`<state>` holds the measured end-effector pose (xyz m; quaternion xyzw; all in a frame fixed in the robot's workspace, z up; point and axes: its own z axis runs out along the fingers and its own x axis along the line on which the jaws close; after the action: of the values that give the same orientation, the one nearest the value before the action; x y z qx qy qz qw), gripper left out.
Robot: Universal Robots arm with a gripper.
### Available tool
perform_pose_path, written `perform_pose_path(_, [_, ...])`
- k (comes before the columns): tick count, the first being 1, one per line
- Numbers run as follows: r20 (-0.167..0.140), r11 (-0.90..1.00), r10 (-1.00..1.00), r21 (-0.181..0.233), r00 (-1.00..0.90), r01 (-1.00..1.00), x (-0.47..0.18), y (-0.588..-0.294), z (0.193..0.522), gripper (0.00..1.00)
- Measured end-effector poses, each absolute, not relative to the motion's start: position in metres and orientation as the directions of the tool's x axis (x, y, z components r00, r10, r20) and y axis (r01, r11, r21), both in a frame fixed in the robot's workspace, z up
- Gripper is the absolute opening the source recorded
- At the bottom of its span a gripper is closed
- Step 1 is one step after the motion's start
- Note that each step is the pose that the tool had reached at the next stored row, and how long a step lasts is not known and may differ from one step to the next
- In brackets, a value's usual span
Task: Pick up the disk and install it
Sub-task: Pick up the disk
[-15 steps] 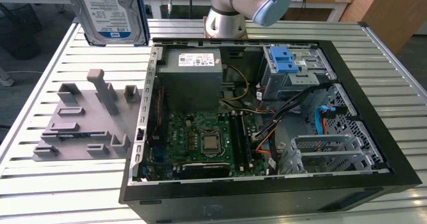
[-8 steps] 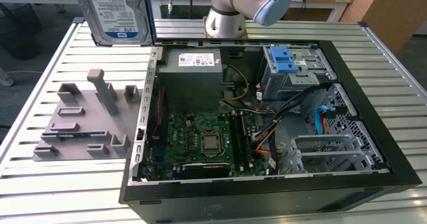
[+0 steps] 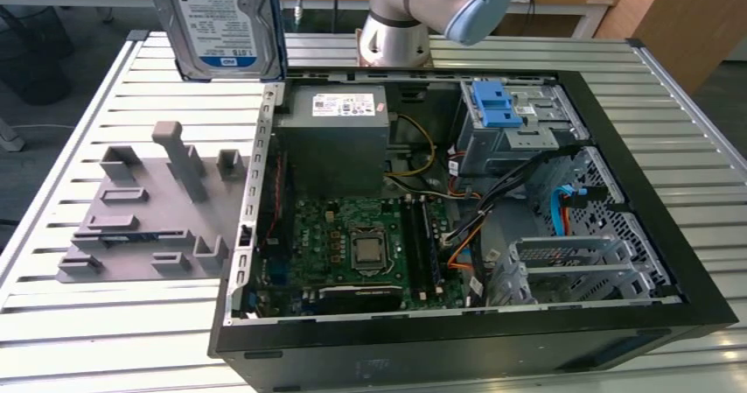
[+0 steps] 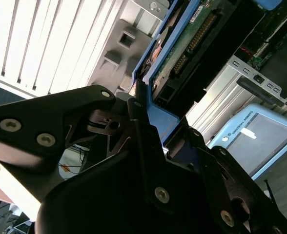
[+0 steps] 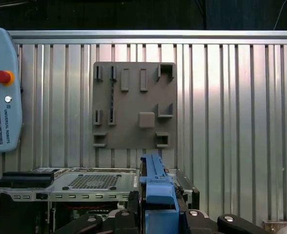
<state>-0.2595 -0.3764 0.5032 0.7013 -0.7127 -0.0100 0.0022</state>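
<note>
Spreading across every view, a slatted metal desk (image 3: 117,340) is carrying an open black computer case (image 3: 467,349) that is lying on its side with its inside facing up. Behind the case, the grey arm (image 3: 432,8) is rising from the far edge of the desk. On the exterior view's left of the case, a grey fixture plate (image 3: 129,227) with raised blocks and slots is lying flat on the slats, just beside the case wall; the first wrist view is looking down on this same plate (image 5: 133,105), with a pendant (image 5: 2,92) showing at the picture's edge. Inside the case, a grey power supply (image 3: 336,139) is sitting at the far side, a green motherboard (image 3: 350,244) is lying nearer the camera, and a metal drive cage (image 3: 513,126) with blue latch tabs (image 3: 495,104) is standing toward the exterior view's right.

The disk (image 3: 216,17) is hanging in the air at the exterior view's upper left, standing on edge with its white-and-blue label facing the camera, well apart from the drive cage. In the second wrist view the tool (image 4: 165,126) is clenching the blue bracket (image 4: 163,117) that frames the disk, whose green circuit side (image 4: 182,44) is showing. In the first wrist view the tool (image 5: 159,209) is gripping the same blue edge on both sides
</note>
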Motion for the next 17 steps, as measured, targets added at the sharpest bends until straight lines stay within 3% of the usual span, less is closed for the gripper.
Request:
perform_pose_path(8, [-0.011, 0.016, -1.000, 0.018, -0.016, -1.000, -0.249, -0.379, 0.503, 0.36])
perform_pose_path(17, [-0.011, 0.016, -1.000, 0.017, -0.016, -1.000, -0.247, -0.403, 0.501, 0.36])
